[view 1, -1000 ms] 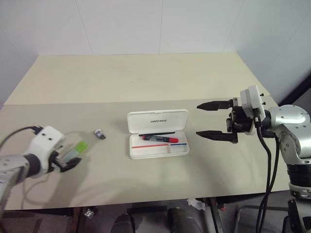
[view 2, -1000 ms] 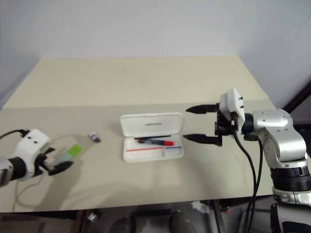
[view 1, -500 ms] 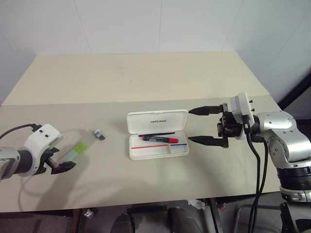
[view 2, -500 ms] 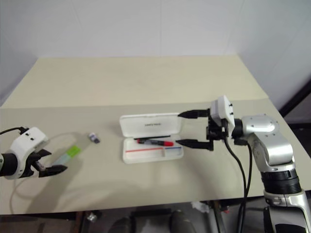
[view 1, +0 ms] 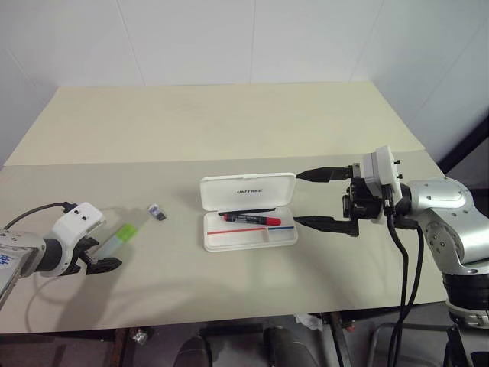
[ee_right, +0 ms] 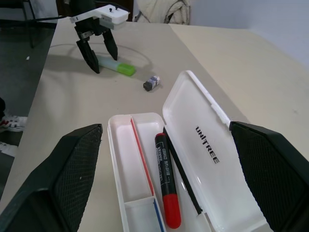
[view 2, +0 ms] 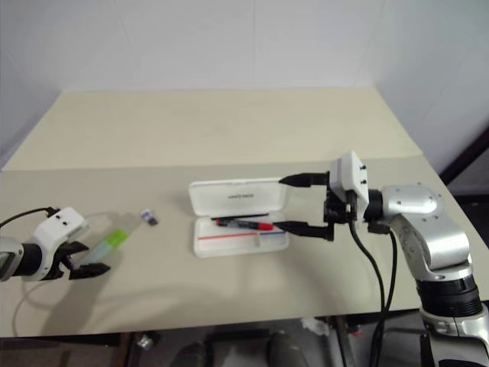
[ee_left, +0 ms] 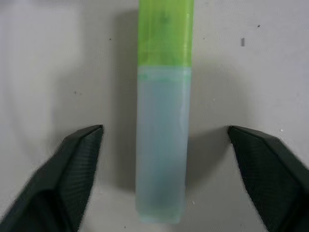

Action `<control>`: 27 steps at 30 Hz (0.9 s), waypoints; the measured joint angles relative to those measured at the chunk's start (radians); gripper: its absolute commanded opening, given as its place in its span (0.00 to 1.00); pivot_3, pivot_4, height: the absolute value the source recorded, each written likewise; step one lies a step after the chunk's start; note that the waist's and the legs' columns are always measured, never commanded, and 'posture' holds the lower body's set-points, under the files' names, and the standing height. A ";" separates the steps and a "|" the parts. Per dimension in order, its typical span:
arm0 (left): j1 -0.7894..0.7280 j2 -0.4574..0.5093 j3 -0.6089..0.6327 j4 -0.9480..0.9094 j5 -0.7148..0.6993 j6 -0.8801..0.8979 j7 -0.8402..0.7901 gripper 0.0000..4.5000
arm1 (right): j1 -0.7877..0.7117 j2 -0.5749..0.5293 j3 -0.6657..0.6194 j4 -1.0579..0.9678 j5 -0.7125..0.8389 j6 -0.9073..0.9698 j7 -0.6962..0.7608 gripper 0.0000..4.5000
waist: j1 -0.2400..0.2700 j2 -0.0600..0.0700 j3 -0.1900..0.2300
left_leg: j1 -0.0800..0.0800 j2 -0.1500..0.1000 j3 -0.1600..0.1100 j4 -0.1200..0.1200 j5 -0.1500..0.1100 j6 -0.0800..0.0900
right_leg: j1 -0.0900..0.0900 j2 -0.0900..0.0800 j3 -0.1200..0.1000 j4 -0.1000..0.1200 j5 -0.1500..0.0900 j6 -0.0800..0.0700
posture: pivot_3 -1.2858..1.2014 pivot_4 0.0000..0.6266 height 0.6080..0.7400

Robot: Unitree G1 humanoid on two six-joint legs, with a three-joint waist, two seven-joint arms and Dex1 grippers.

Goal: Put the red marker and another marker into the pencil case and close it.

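**Desk:** Case [view 1: 249,211] status, please — and where are the markers?

**Photographer:** Case lies open on the table [view 1: 229,122], lid back. Red marker [view 1: 251,219] is already in the tray, beside a thin black pen [ee_right: 181,171]. The right gripper [view 1: 315,199] hovers just beside the case's end, fingers spread wide on either side of that end, grasping nothing.

**Desk:** And the second marker?

**Photographer:** Green marker [ee_left: 162,125] lies flat on the table, well apart from the case. The left gripper [ee_left: 164,159] is right over it — the pale barrel sits between the two fingers [ee_left: 72,166], a gap showing on each side. Fingers are apart and not touching it; nothing is grasped yet. A small dark cap-like piece [view 1: 157,212] sits on the table between that marker and the case.

**Desk:** So which step is this?

**Photographer:** By my reading, the pick-up of the second marker. One marker is in, the other is not, and the lid is up.

**Desk:** What does the next move need?

**Photographer:** Likely a squeeze across the barrel's flat sides, centred so it does not twist, then a lift and a carry toward the tray, clearing that loose piece. The barrel looks smooth, so a shallow pinch could slip.
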 measured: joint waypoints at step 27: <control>-0.213 0.055 -0.082 0.043 0.007 -0.339 -0.286 0.24 | -0.014 -0.029 -0.007 0.046 -0.015 0.000 -0.013 1.00 | 0.006 -0.004 0.003 | -0.002 -0.001 0.003 0.000 0.002 0.000 | 0.001 -0.002 0.002 -0.007 0.001 -0.004 | 0.52 0.24 1.00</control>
